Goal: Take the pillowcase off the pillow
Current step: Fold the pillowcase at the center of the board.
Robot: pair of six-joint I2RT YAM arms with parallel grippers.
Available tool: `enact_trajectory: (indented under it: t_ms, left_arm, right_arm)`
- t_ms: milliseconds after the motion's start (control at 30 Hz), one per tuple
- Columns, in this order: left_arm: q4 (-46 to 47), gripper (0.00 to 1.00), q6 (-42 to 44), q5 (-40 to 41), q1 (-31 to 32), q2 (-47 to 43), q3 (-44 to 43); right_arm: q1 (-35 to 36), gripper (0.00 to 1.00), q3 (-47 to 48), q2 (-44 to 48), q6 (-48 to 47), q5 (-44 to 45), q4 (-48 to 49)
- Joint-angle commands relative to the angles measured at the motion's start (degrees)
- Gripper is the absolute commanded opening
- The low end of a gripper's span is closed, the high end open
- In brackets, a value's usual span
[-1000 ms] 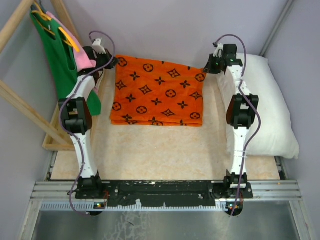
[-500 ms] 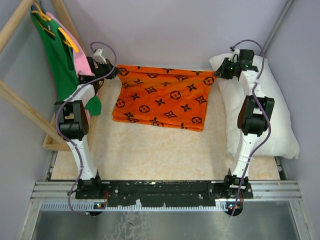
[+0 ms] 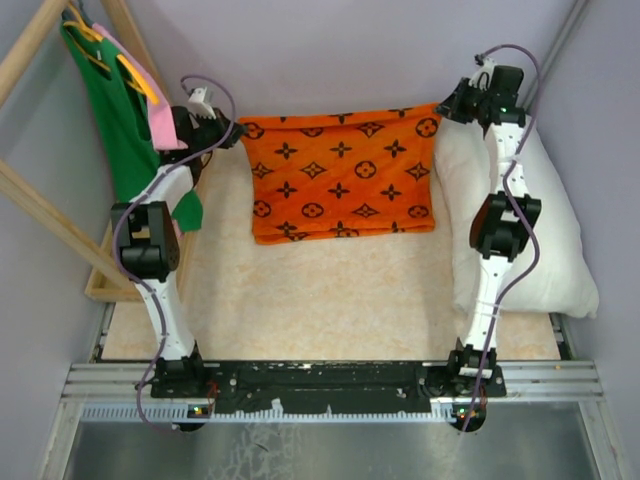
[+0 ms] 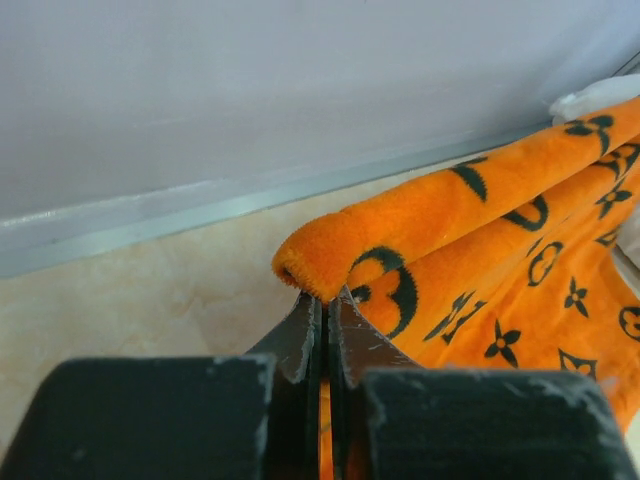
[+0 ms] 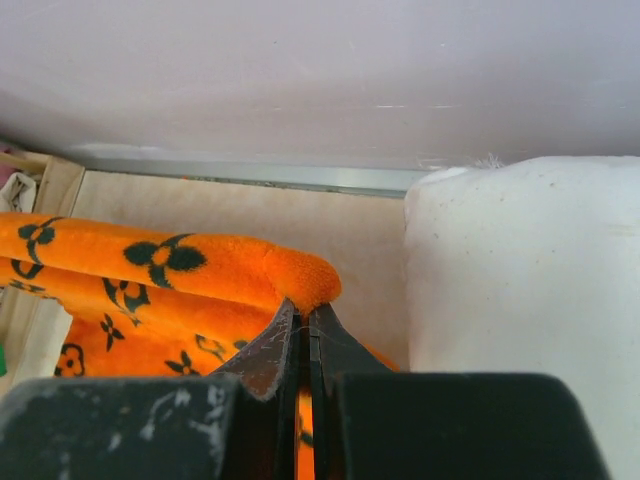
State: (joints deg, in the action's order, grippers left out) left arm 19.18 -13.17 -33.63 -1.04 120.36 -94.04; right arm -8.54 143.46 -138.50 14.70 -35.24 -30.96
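Extending both arms toward back wall (image 3: 340, 50). Pinching closed on far corners of bright orange black-monogrammed fabric pillowcase (image 3: 345, 175) with left gripper (image 3: 232, 128) and right gripper (image 3: 447, 105); stretching it just left of plump white stuffed pillow (image 3: 555, 230).

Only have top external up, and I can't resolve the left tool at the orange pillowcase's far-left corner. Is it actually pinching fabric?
Observer: Yes. In the left wrist view the left tool is shut, with a rolled corner of the pillowcase pinched at its tips.
Operator: Right side the same?
Observer: In the right wrist view the right tool is shut on the opposite corner, with the fabric folded over its tips.
Operator: Pillow caught in that pinch?
Observer: No. The pillow sits beside that corner, and bare table shows between the two.
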Motion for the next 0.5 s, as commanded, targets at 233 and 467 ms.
enact_trajectory:
  t_ms: [233, 467]
  left_arm:
    - [-1.5, 0.00, 1.8, 1.7, 0.2, 3.5, -7.1]
    - [2.1, 0.00, 3.9, 2.9, 0.4, 1.8, 2.8]
  right_arm:
    - [-1.5, 0.00, -9.0, 5.5, -1.4, -1.6, 5.0]
    - [-2.2, 0.00, -31.7, 16.6, -1.3, -0.7, 14.2]
